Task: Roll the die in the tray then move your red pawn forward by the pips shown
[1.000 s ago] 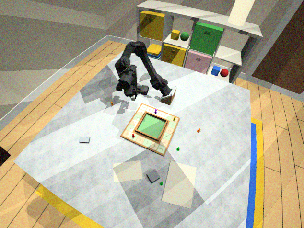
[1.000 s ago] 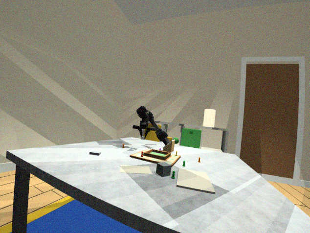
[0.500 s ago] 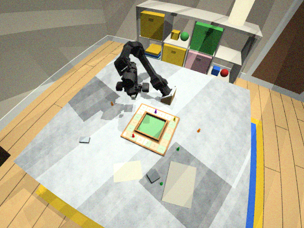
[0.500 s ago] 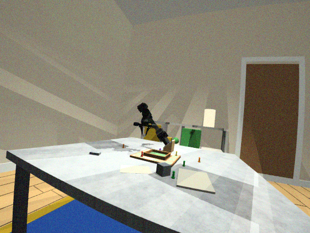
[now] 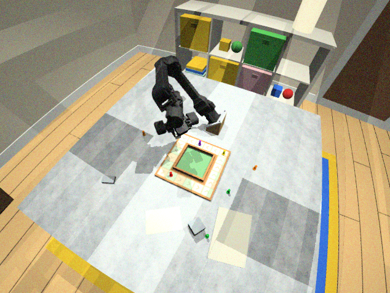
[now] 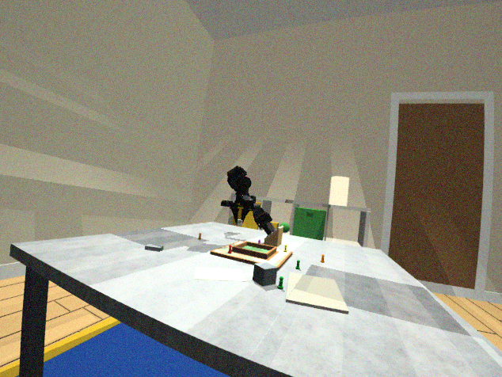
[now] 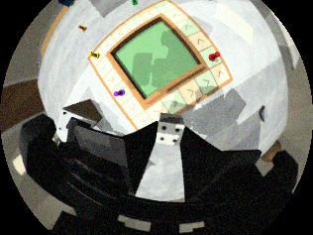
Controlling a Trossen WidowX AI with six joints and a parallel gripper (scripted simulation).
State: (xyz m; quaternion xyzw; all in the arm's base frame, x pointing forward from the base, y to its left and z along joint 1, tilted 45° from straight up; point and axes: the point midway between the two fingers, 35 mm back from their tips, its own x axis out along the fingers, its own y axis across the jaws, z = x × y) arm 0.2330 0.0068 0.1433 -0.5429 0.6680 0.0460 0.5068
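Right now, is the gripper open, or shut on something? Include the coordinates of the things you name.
Shut on the die (image 7: 169,135): the wrist view shows the die pinched between the tips of the gripper (image 5: 178,136) (image 6: 239,221) (image 7: 168,126), dotted face showing.

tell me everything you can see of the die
The die is a small cube, pale with dark pips. It is held between the gripper's fingers, off the table. The wrist view shows a bright face with four pips in a square, and a shaded face beyond it. What it is made of, I can't tell. It is outside the green-floored tray.
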